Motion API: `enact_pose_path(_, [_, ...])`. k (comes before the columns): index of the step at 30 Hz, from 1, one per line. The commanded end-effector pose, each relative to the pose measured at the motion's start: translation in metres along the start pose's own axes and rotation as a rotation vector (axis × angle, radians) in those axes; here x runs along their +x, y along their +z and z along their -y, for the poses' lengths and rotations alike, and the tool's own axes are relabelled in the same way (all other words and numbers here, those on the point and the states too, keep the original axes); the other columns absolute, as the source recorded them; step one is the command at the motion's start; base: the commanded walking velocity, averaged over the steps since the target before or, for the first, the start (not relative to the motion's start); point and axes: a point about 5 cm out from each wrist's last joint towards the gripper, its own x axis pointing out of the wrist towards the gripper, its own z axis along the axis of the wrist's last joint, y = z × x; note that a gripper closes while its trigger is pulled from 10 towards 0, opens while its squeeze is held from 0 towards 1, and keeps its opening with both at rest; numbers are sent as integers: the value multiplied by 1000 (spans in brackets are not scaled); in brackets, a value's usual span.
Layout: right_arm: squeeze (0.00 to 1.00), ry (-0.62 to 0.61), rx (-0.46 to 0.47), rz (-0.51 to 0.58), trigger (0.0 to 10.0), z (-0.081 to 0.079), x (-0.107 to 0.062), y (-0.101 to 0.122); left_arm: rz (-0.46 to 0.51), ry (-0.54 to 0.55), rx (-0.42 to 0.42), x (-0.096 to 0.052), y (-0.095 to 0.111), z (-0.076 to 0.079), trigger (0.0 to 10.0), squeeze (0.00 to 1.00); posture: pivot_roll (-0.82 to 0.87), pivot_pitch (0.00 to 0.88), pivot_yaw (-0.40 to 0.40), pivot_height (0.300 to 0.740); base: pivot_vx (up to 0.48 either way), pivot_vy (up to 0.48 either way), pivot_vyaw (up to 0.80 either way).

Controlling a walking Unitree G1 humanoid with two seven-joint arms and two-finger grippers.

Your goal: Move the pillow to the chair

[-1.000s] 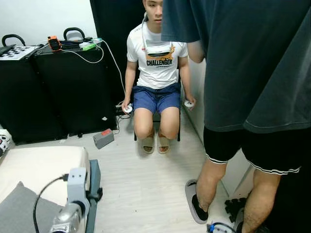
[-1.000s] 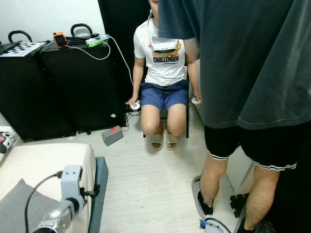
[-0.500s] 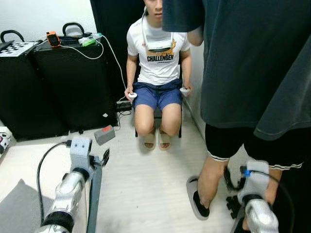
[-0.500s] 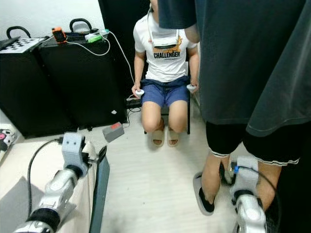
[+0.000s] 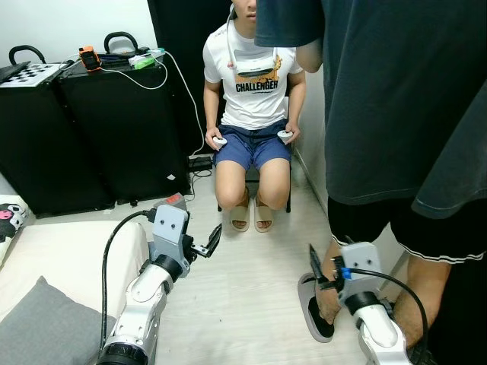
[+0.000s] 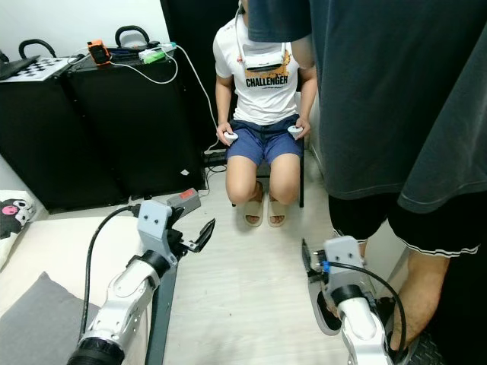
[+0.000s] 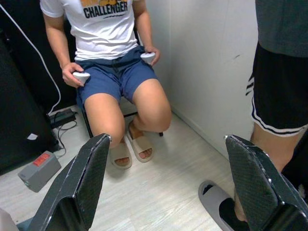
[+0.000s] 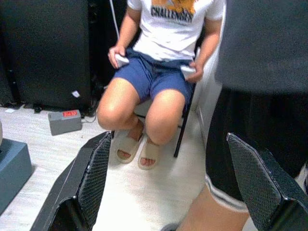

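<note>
A grey pillow (image 5: pixel 42 328) lies on the cream mattress (image 5: pixel 68 255) at my lower left. The chair (image 5: pixel 289 199) stands ahead by the wall, and a seated person (image 5: pixel 253 91) holding two white controllers occupies it. My left gripper (image 5: pixel 211 242) is raised over the floor beside the mattress, right of the pillow and well apart from it; its fingers (image 7: pixel 82 183) stand wide open and empty. My right gripper (image 5: pixel 313 263) is raised on the right, next to a standing person's leg, also open and empty, with its fingers (image 8: pixel 89 178) spread.
A standing person (image 5: pixel 396 152) in a dark shirt and shorts blocks the right side, one slippered foot (image 5: pixel 312 313) on the floor. Black cases (image 5: pixel 84 137) with cables line the back left. A grey box (image 7: pixel 41 171) lies on the floor by them. A plush toy (image 5: pixel 11 211) rests at the mattress's left edge.
Both arms have risen and reached forward into view, fingers open. The seated person has drawn both hands onto the lap. The camera has shifted slightly.
</note>
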Motion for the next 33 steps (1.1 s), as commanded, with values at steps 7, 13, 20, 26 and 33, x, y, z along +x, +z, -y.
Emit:
enact_pose_path(7, [0, 96, -71, 8, 10000, -16, 9, 14, -44, 11, 19, -8, 0, -4, 10000, 0, 1, 20, 39, 740, 0, 0, 0])
enact_pose_path(13, [0, 135, -122, -5, 10000, -19, 8, 15, -48, 24, 4, -8, 0, -6, 10000, 0, -25, 20, 3, 740, 0, 0, 0])
enact_pose_path(20, [0, 191, -169, -23, 10000, -17, 6, 18, -31, 58, -19, -7, 2, -4, 10000, 0, -31, 27, -40, 740, 0, 0, 0])
enact_pose_path(26, [0, 214, -214, -16, 10000, -21, 6, 25, -32, 65, -23, -9, 4, -3, 10000, 0, -37, 32, -42, 740, 0, 0, 0])
enact_pose_path(33, [0, 313, -464, 25, 10000, -37, 7, 41, -29, 78, -43, -7, 4, -2, 10000, 0, -57, 33, -63, 740, 0, 0, 0])
